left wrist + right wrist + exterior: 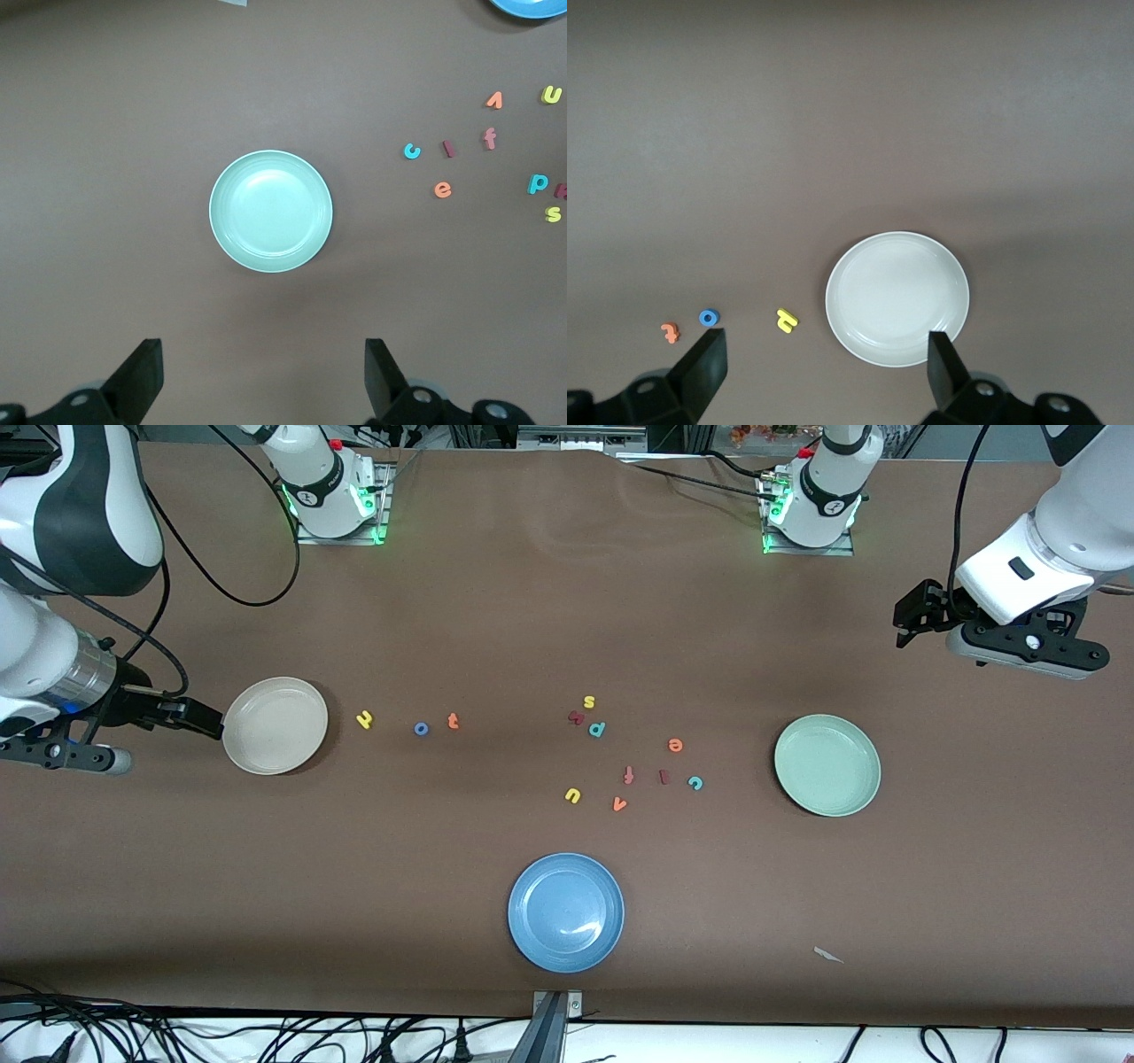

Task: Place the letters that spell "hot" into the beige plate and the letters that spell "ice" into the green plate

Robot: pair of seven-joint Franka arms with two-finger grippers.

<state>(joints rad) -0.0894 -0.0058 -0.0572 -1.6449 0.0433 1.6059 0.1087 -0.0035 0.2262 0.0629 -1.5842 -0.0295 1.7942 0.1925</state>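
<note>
The right gripper [208,722] hangs open beside the beige plate [275,724]; the yellow h [364,719], blue o [421,729] and orange t [453,720] lie just past it, closest to this arm. The left gripper [912,615] waits open near the green plate [827,764].

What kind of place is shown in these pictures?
Probably a robotics lab bench: two arm bases bolted along the brown table, loose cables at its edge, and foam letters laid out beside a beige plate, a green plate and a blue plate.
</note>
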